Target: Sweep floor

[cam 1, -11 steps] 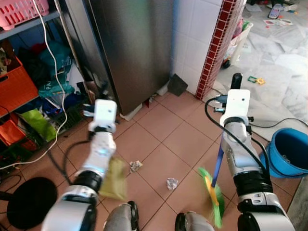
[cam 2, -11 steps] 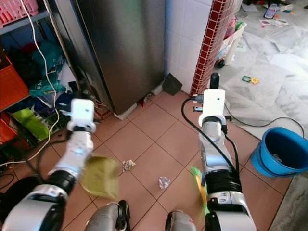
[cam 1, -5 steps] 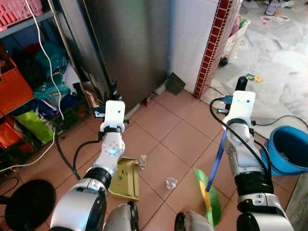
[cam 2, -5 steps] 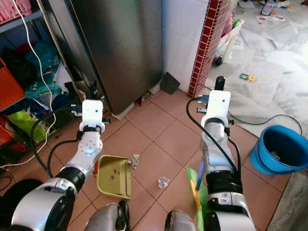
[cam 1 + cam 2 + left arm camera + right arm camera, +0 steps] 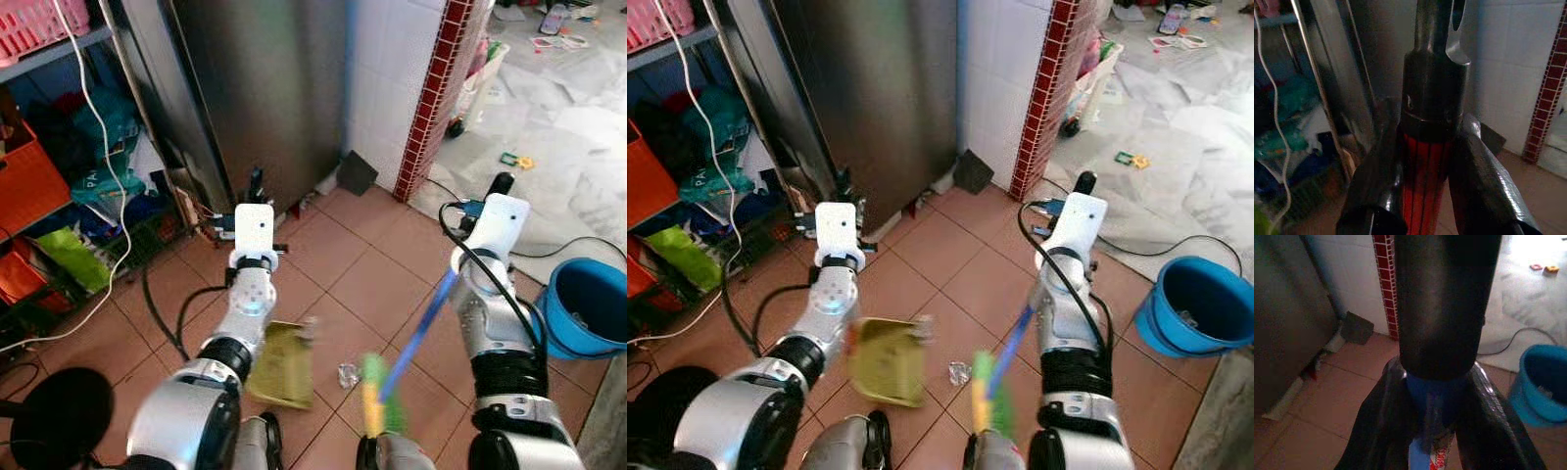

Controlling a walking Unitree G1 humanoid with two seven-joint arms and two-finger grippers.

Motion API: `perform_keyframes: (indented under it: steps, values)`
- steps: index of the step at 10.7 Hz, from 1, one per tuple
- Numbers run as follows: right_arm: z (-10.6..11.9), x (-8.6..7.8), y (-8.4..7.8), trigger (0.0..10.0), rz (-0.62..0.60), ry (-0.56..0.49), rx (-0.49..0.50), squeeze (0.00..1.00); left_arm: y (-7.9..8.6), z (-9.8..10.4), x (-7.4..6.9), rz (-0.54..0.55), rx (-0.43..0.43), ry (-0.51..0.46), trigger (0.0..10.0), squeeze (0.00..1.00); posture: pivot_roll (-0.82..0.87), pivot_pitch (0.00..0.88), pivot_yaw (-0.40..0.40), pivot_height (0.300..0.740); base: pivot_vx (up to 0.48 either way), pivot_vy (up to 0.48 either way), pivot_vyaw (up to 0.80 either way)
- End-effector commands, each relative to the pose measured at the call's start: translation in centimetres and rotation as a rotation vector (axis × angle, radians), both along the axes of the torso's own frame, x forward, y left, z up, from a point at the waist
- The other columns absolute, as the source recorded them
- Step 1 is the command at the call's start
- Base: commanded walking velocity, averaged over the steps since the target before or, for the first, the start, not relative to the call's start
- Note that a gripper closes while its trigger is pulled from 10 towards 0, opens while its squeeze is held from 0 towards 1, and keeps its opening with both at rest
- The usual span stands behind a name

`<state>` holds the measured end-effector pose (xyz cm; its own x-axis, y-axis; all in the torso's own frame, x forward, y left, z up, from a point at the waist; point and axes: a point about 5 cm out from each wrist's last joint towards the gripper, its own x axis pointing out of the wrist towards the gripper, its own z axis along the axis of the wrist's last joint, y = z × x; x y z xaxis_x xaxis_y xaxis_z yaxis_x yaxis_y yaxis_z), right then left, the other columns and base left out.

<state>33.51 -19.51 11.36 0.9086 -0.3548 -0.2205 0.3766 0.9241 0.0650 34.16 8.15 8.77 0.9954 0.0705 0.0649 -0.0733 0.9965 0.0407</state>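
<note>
Comparing with half a second back, I see the olive dustpan (image 5: 281,364) has come off its flat rest on the tiled floor (image 5: 323,264) and now shows blurred, shifted toward the crumpled foil scrap (image 5: 348,373), its near edge just beside it. My left end effector (image 5: 1425,196) is closed on the dustpan's red-and-black handle (image 5: 1426,161), both black fingers pressed against its sides. My right end effector (image 5: 1442,431) is closed the same way round the blue broom handle (image 5: 416,333), which now slants more steeply across toward the foil scrap than before. The green and yellow broom head (image 5: 374,406) has swung in from the far side and now sits smeared with motion just beside the scrap, on the side opposite the dustpan, so the scrap lies between the two. A small pale piece of litter (image 5: 924,323) shows blurred at the dustpan's upper corner, beyond the foil scrap; I cannot tell whether it touches the pan. The steel refrigerator (image 5: 265,88) stands beyond the foil scrap, and the blue bucket (image 5: 586,308) sits well apart from it on my right arm's side, where it was.
</note>
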Motion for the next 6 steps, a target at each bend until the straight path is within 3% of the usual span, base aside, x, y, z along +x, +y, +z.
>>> perform_keyframes:
  steps: [1,3,5,6]
  values:
    - [0.5,0.3,0.6,10.0,0.002,-0.02,0.071,0.0,-1.0,-1.1,-0.5,-0.021,-0.086,0.079,10.0,0.0,-0.16,0.116,0.066,0.74,0.0,0.0,0.0]
    - [0.6,0.6,1.4,10.0,0.006,-0.029,0.178,0.0,-0.9,-2.5,-1.1,-0.045,-0.109,0.149,10.0,0.0,-0.16,0.109,0.07,0.74,0.0,0.0,0.0]
    - [1.1,0.9,2.2,10.0,0.023,-0.045,0.266,0.0,-1.2,-2.5,-1.2,-0.061,-0.108,0.155,10.0,0.0,-0.17,0.103,0.071,0.74,0.0,0.0,0.0]
    - [2.1,1.5,3.0,10.0,0.053,-0.075,0.366,0.0,-1.3,-2.6,-1.2,-0.068,-0.102,0.161,10.0,0.0,-0.17,0.095,0.069,0.74,0.0,0.0,0.0]
